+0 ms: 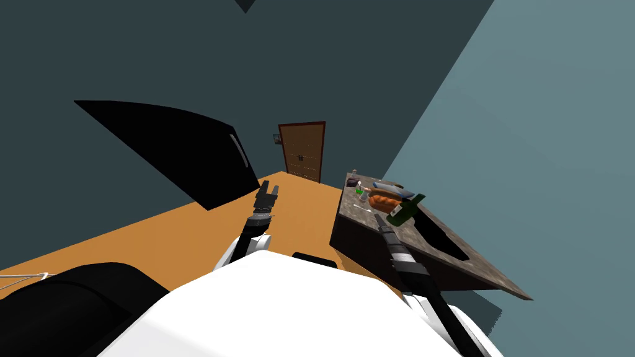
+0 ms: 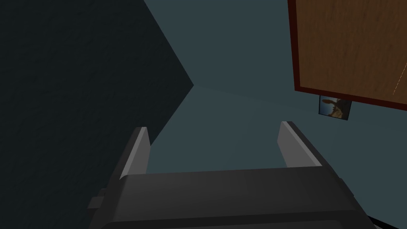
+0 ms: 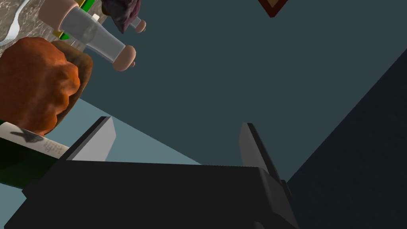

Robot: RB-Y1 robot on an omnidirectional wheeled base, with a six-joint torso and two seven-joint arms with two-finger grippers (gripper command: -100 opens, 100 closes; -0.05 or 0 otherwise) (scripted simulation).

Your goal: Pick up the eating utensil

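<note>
Head view: right arm (image 1: 403,260) extended over counter (image 1: 477,266), jaws apart near bottle (image 1: 406,211).

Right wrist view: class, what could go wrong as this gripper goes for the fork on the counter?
1. The orange lump and green bottle lie close beside the open right gripper, with the pale fork beyond them; a straight reach may knock them.
2. The clear bottle is close to the fork and could topple.
</note>
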